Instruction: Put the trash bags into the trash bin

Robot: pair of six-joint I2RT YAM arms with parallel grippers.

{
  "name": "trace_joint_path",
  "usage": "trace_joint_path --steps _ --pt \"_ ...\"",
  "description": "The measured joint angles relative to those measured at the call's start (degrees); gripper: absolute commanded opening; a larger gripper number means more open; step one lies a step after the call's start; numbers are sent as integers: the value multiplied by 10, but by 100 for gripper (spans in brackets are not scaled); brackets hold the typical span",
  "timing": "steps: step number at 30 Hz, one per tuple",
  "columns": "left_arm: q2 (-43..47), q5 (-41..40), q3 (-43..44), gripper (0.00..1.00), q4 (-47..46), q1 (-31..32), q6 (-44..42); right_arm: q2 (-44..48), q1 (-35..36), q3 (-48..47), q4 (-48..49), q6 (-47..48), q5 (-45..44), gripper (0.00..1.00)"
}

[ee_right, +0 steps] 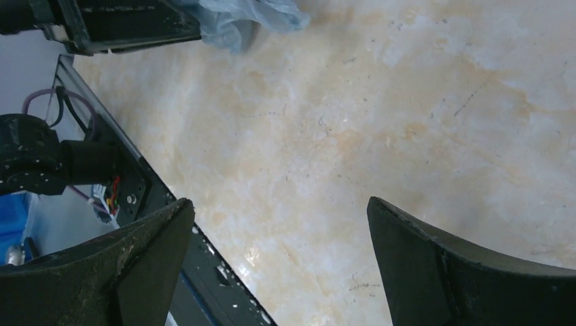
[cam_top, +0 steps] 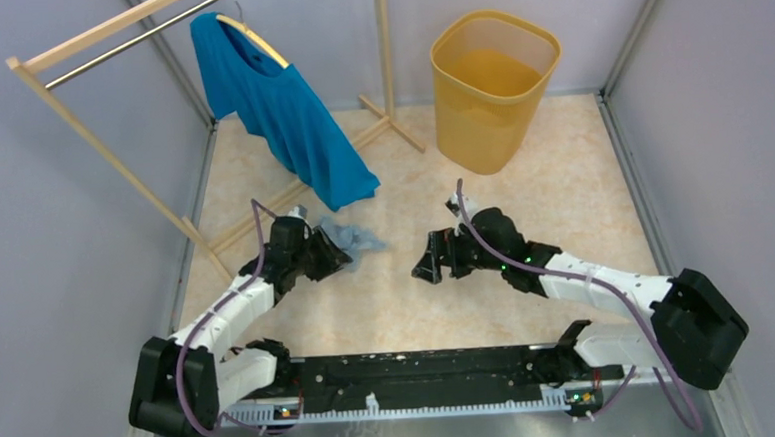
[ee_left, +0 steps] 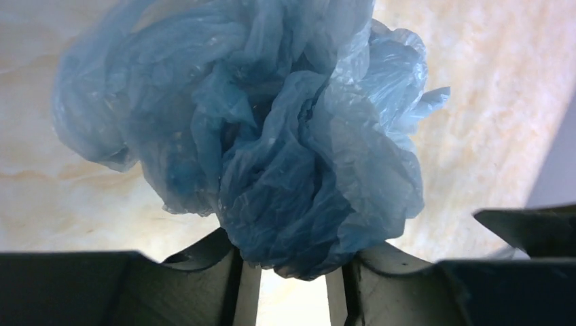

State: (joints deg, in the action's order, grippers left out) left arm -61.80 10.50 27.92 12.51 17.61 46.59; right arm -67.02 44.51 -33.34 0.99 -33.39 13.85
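Marbled tabletop [cam_top: 523,201], one bin [cam_top: 495,83]: left hand [cam_top: 339,255] pinches one trash bag [ee_left: 272,149], right hand [ee_right: 278,261] gapes empty.

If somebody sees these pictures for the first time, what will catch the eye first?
The tall yellow trash bin at the far side of the table and the teal T-shirt hanging on the wooden rack at far left stand out by colour. Nearer, the left hand pinches a crumpled pale blue trash bag, while the right hand is open above the bare tabletop.
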Motion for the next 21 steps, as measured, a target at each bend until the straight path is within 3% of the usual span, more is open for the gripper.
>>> trace_joint_path --steps 7,16,21 --pt "-10 114 -6 21 -83 22 -21 -13 1 72 127 31 -3 92" --pt "-16 244 -7 22 -134 43 -33 -19 3 71 177 106 -20 86" --pt "-33 281 0 22 -131 52 -43 5 3 71 187 143 -3 77"
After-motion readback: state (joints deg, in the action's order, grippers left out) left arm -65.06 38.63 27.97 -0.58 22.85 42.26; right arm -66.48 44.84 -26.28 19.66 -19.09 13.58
